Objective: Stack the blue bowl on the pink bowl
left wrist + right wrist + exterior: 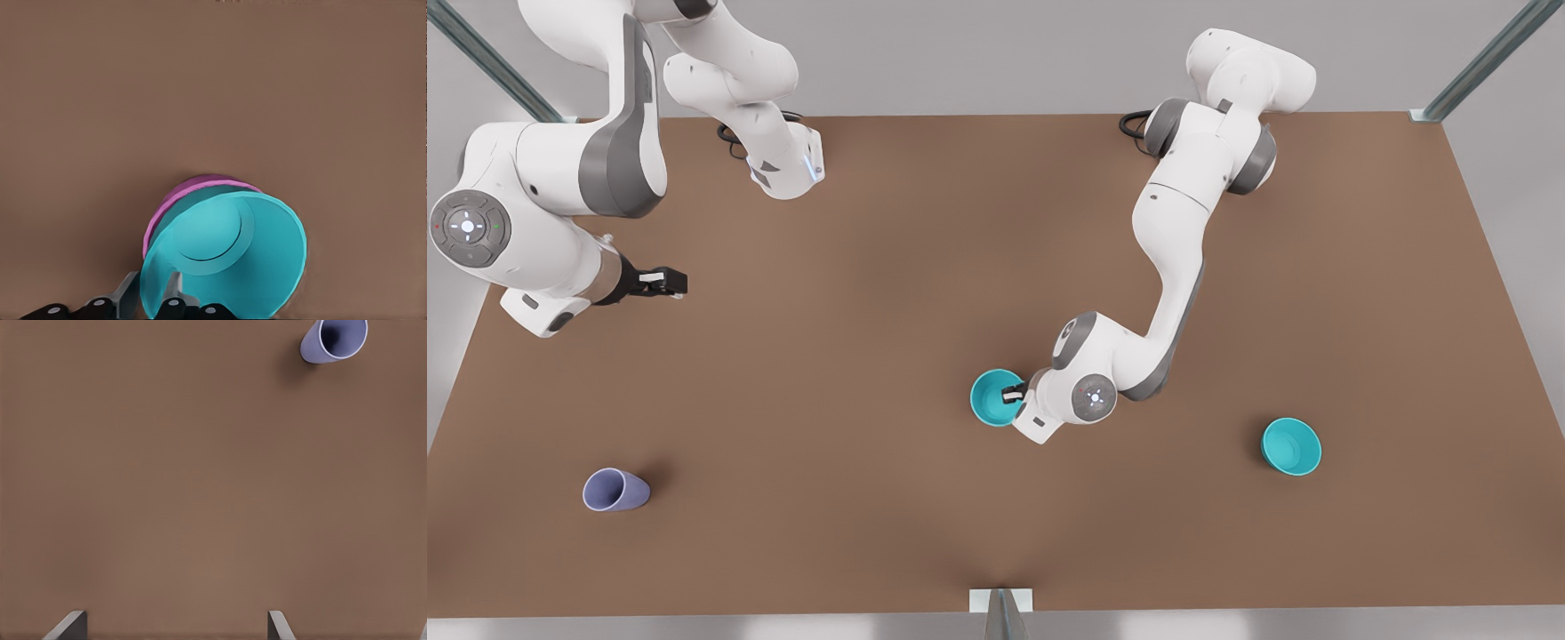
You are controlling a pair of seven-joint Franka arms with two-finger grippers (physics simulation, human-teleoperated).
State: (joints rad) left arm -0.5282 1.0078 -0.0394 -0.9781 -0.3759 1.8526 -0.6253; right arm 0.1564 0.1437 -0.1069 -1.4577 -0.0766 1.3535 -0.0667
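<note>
Our left gripper (1016,392) pinches the rim of the blue bowl (230,257), which sits nested in the pink bowl (175,200) mid-table. Our right gripper (665,282) waits, jaws spread, above bare table (854,267).

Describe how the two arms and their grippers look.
Both arms have glossy white shells with grey joint bands, round grey end caps bearing small lights, and black cables at the bases. The left gripper and right gripper are black with pale finger pads.

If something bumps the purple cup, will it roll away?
Probably not. The lavender cup stands upright on the table, so it isn't resting on its round wall. Its mouth looks wider than its base, and it would likely slide or tip rather than roll.
</note>
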